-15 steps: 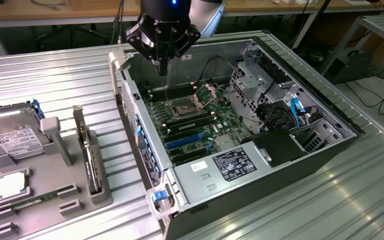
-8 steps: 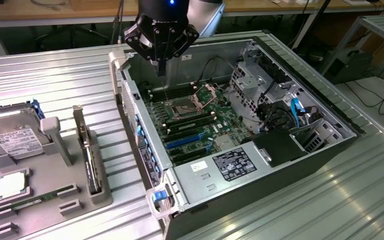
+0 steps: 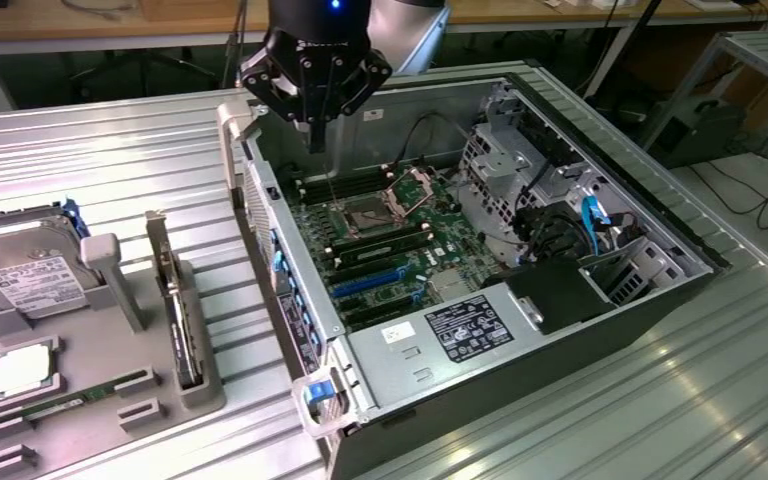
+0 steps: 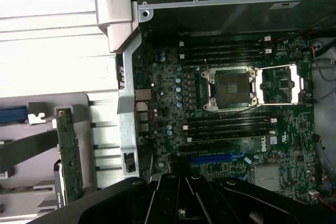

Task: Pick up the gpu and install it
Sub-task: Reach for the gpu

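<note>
the jaws are pressed together at the tips and grip nothing. in the exterior view they point straight down from the black wrist of the arm [image 3: 324,40], hanging over the back corner of the open computer case [image 3: 631,160], above the motherboard [image 3: 398,250] and not touching it. the empty cpu socket [image 3: 364,212] lies at about 5 o'clock from the tips, with dark memory slots on either side of it and a blue slot [image 3: 364,283] further along the board.

the gpu [image 3: 171,300] is outside the case, well apart from the jaws, at about 7 o'clock from them in the exterior view. it stands on its long edge in a slot of a grey holder [image 3: 204,400], its silver bracket end uppermost in that view; the wrist view shows its green board side [image 4: 68,150]. the holder sits on the ribbed metal surface [image 3: 91,150], at about 8 o'clock of the case. on the same holder, a hard drive [image 3: 31,280] with a white label leans at 9 o'clock from the gpu, and a narrow green ram stick [image 3: 77,400] lies flat at about 7 o'clock.
</note>
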`<state>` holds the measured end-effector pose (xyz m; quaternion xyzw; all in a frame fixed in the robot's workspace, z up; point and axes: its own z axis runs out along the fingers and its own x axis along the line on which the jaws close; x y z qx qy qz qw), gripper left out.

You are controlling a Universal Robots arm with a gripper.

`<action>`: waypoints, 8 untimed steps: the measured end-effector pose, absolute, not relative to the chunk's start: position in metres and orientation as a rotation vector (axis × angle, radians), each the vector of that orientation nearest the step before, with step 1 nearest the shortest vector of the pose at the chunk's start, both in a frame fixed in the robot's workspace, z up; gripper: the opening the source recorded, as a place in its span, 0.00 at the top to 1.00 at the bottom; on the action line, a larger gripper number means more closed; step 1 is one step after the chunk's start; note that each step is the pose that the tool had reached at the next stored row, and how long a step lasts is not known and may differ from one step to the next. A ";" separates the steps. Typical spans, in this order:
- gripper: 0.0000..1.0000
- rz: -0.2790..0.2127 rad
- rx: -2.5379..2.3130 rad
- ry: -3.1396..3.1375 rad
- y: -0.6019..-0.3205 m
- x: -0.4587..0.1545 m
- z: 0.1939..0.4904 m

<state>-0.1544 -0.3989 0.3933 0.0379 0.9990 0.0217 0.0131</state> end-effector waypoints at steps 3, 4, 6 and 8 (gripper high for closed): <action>0.89 0.068 0.118 3.113 -0.399 -0.156 0.393; 0.89 0.068 0.118 3.112 -0.399 -0.157 0.393; 0.89 0.068 0.118 3.112 -0.399 -0.158 0.393; 0.89 0.068 0.118 3.112 -0.399 -0.160 0.393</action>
